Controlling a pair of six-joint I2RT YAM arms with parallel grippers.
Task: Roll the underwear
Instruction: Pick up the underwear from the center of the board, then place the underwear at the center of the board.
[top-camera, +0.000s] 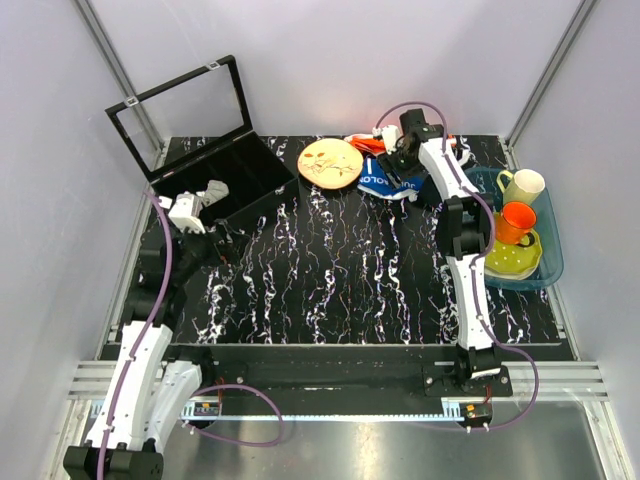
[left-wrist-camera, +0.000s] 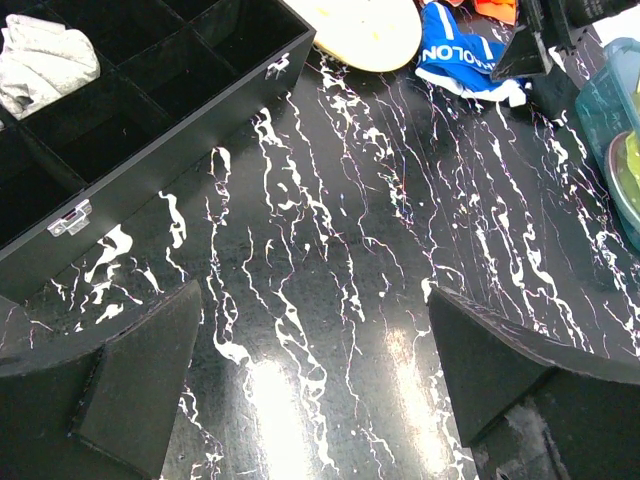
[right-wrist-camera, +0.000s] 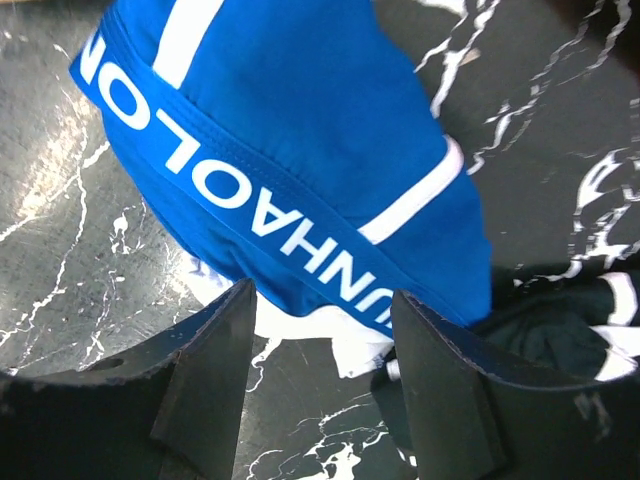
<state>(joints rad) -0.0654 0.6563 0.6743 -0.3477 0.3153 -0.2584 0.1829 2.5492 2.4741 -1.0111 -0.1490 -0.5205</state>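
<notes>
The royal-blue underwear with white lettering lies bunched on the black marbled table at the back, right of centre. It fills the right wrist view and shows far off in the left wrist view. My right gripper hangs just over it, jaws open, the blue edge and a white piece between the fingertips. Nothing is gripped. My left gripper is open and empty at the left, beside the black case; its fingers frame bare table.
An open black compartment case with a grey cloth stands at back left. A round wooden plate lies left of the underwear. An orange cloth is behind it. A blue bin with cups stands at right.
</notes>
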